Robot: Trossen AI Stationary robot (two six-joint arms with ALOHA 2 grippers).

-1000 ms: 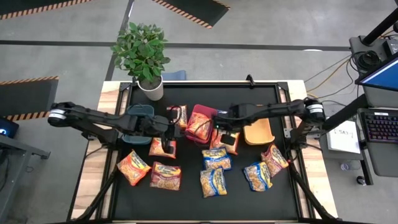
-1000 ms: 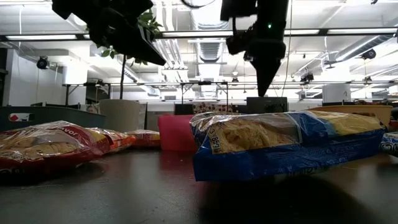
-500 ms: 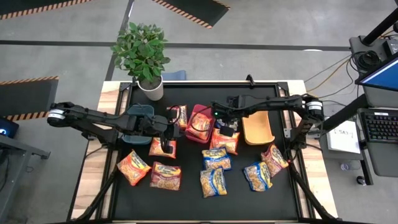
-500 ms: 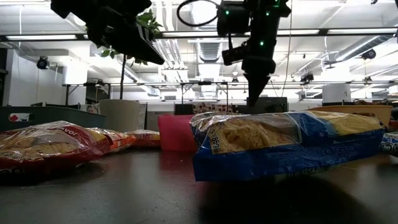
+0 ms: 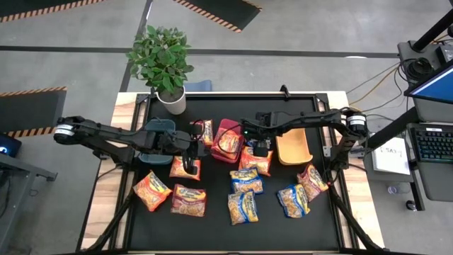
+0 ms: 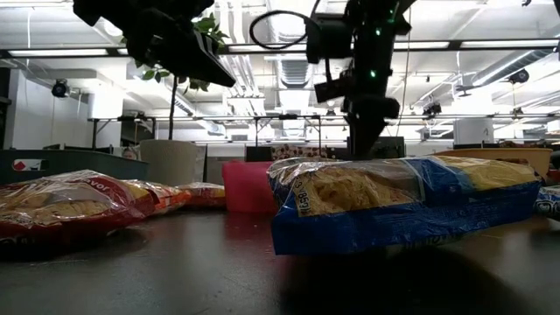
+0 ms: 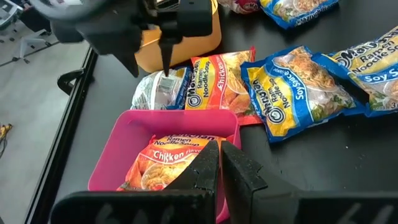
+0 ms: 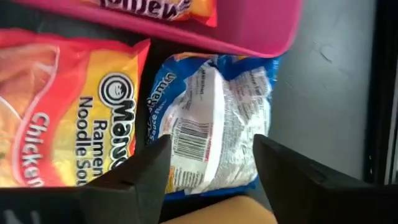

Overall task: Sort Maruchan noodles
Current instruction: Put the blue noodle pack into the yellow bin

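Maruchan noodles lie spread over the black desk [image 5: 141, 234]. One blue packet [image 8: 211, 124] lies label-down, barcode up, just right of the pink bin [image 5: 228, 139], touching an orange Chicken packet [image 8: 68, 112] w/ the tan bin [image 5: 293, 146] on its other side. The right claw [image 8: 211, 162] hangs directly over this blue packet, fingers apart, one each side of it, not clamped on anything. In the left wrist view the same claw [image 7: 163, 59] points down at the packet's white back.

The pink bin holds an orange Chicken packet [image 7: 171, 163]. Near it in the high view: a red-pink packet [image 5: 202, 130] between the teal bin [image 5: 157, 132] and the pink bin, another orange packet [image 5: 185, 168] under the left claw [image 5: 188, 162]. The left claw's fingers [image 7: 245, 171] are close together w/ only a thin gap, nothing between them, hovering left of the pink bin.

Nearer the front edge: two orange packets [image 5: 152, 190] and [image 5: 188, 200] at left, blue-and-yellow packets [image 5: 246, 180], [image 5: 243, 207], [image 5: 293, 200] in the middle and right, plus one red-pink packet [image 5: 313, 181] at the right. In the low view a blue packet [image 6: 402, 206] fills the foreground, an orange one [image 6: 79, 206] at left.

Potted plant [image 5: 161, 60] sits at the far left corner of the desk.
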